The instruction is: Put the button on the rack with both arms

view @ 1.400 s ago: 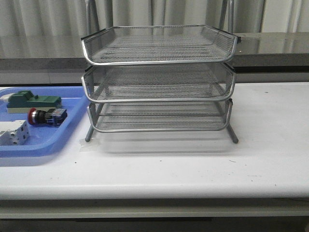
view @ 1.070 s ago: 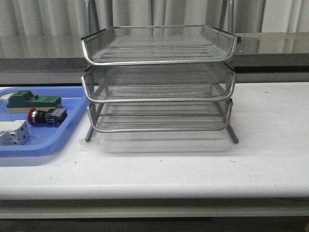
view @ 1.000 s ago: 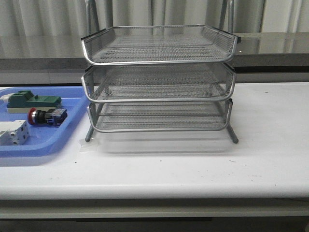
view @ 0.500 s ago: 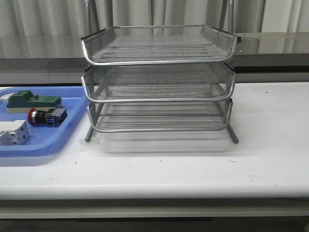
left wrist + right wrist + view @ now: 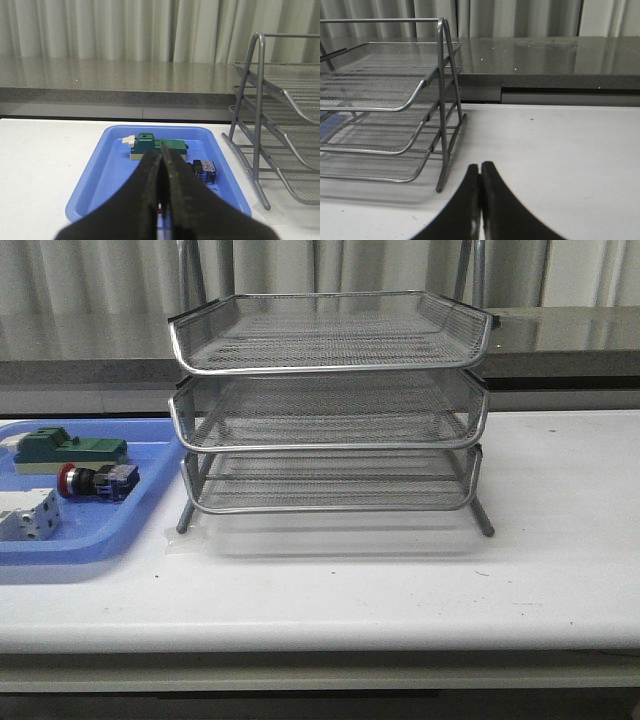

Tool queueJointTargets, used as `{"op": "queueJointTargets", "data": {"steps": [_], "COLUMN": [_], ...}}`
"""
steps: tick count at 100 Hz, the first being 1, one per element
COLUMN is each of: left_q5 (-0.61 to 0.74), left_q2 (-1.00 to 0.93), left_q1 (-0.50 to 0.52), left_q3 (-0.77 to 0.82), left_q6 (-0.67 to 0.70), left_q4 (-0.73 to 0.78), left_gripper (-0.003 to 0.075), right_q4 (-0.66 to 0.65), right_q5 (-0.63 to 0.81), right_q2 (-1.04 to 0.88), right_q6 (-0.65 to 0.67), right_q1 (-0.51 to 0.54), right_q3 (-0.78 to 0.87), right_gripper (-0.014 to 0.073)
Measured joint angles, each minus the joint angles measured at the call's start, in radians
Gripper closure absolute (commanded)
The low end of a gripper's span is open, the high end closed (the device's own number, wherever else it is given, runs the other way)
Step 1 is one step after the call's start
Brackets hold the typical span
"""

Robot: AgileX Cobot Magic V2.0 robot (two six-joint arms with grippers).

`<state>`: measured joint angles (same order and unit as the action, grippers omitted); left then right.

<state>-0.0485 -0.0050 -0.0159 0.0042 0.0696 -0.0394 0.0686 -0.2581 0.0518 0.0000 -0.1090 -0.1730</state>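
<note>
Lying on its side in the blue tray (image 5: 95, 540) at the table's left, the button (image 5: 95, 481) points its red cap left, between a green block (image 5: 68, 450) farther back and a white terminal block (image 5: 28, 514) nearer — the rack (image 5: 330, 410) stands just right of the tray, all three tiers bare.

Left wrist view: the left gripper (image 5: 161, 167) has its fingers pressed together, holding nothing, above the tray's near part.

Right wrist view: the right gripper (image 5: 480, 180) — fingers together too — hangs over the table (image 5: 560, 150) beside the rack's leg.
</note>
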Motion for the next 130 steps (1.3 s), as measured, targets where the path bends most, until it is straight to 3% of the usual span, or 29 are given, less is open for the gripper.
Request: {"op": "queueJointTargets", "data": {"steps": [47, 82, 93, 117, 130], "left_q5": [0.000, 0.000, 0.000, 0.000, 0.000], "left_q2": [0.000, 0.000, 0.000, 0.000, 0.000], "left_q1": [0.000, 0.000, 0.000, 0.000, 0.000], "left_q3": [0.000, 0.000, 0.000, 0.000, 0.000], "left_q6": [0.000, 0.000, 0.000, 0.000, 0.000], "left_q4": [-0.001, -0.001, -0.001, -0.001, -0.001], "left_gripper": [0.0741, 0.0741, 0.0741, 0.0741, 0.0741], "right_q4": [0.185, 0.291, 0.389, 0.581, 0.638], "right_q5": [-0.338, -0.366, -0.364, -0.298, -0.236], "right_q2": [0.495, 0.734, 0.781, 0.870, 0.931], "right_q6": [0.000, 0.000, 0.000, 0.000, 0.000], "right_q1": [0.000, 0.000, 0.000, -0.034, -0.077], "right_q3": [-0.405, -0.435, -0.435, -0.437, -0.437], "right_gripper": [0.0654, 0.0644, 0.0577, 0.0312, 0.0265]}}
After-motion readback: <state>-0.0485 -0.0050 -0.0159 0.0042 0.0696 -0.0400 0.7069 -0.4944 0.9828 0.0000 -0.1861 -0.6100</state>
